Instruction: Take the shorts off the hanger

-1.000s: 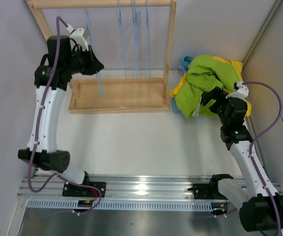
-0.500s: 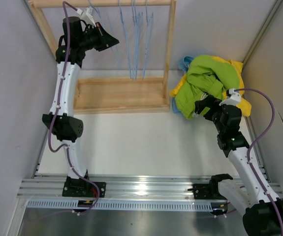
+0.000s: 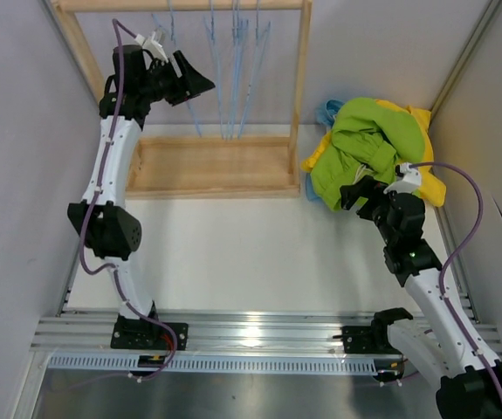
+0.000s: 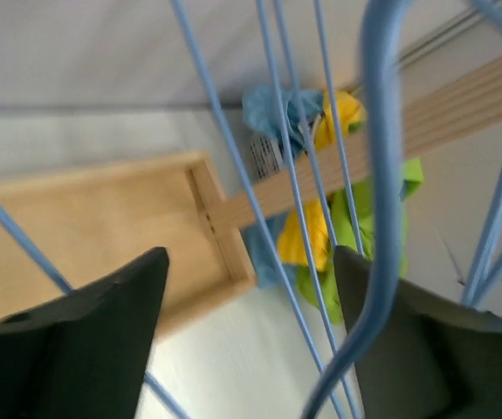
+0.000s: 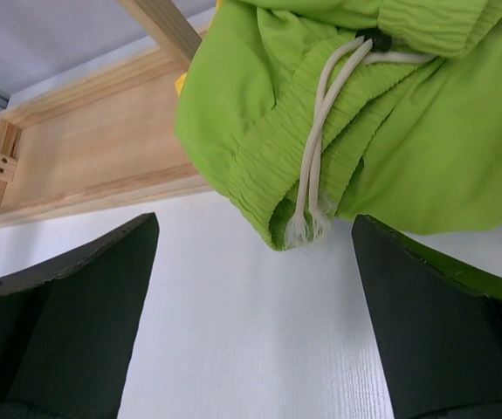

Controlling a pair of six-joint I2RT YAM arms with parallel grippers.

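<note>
Top external view: the shorts (image 3: pixel 364 144) are seen heaped on the table (image 3: pixel 233 253), at 3 o'clock of the rack (image 3: pixel 207 166) and touching its corner post. Lime green lies uppermost, yellow shows at the 3 o'clock edge and light blue at 10 o'clock. A white drawstring can also be made out.

The hangers (image 3: pixel 233 78) on the top rail look bare, as thin blue wires only. The left hand (image 3: pixel 196 85) is held high among them, at 9 o'clock of the bunch. In the left wrist view it is released, fingers spread, and a thick hanger (image 4: pixel 381 175) crosses just in front of the 3 o'clock finger. Nothing is gripped.

The right hand (image 3: pixel 351 190) sits at 7 o'clock of the pile. In the right wrist view it is likewise released and empty. The lime hem and its drawstring (image 5: pixel 320 140) lie just ahead at 12 o'clock.

The removal itself is judged finished or nearly so, so the step in hand is a last check of the hangers. Next, the left hand would need to be drawn back toward 6 o'clock with its fingers kept clear of the wires, so that no hanger is snagged or unhooked.
</note>
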